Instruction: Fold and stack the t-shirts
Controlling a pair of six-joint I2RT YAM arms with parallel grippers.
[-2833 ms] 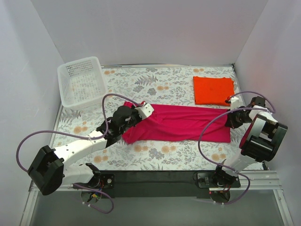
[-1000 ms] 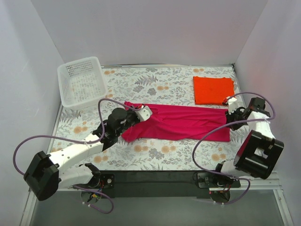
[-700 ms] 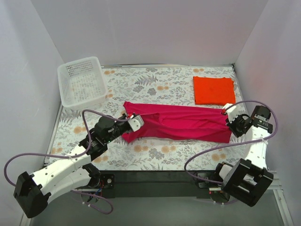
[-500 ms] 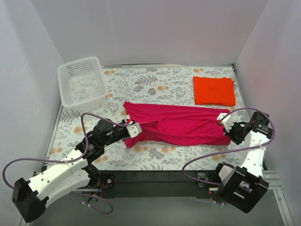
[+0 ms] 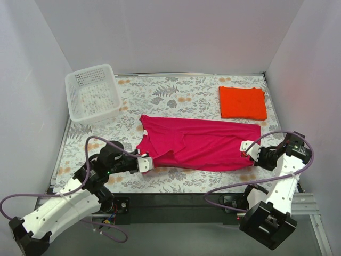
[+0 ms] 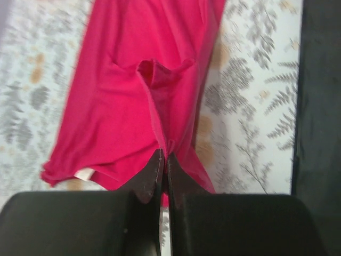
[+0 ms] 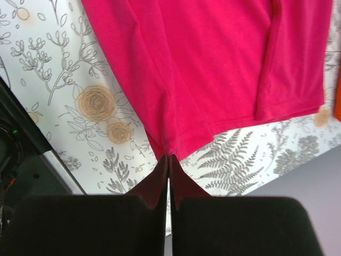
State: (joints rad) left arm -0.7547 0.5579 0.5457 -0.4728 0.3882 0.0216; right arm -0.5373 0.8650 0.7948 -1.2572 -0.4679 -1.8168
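Observation:
The magenta-pink t-shirt [image 5: 197, 143] lies spread across the middle of the flowered table, stretched left to right. My left gripper [image 5: 146, 162] is shut on its near left edge; in the left wrist view [image 6: 163, 156] the cloth [image 6: 144, 90] runs away from the closed fingers with a fold bunched up. My right gripper [image 5: 247, 150] is shut on the shirt's near right corner, and in the right wrist view [image 7: 169, 156] the cloth [image 7: 208, 69] fans out flat. The orange-red t-shirt [image 5: 242, 102] lies folded in a rectangle at the back right.
A white perforated basket [image 5: 91, 94] stands at the back left corner. White walls close in the table on three sides. The black front rail [image 5: 176, 204] runs along the near edge between the arm bases.
Both grippers have pulled the shirt's near edge toward the front of the table, opening the narrow folded strip into a wider sheet. Both arms drew back toward their bases.

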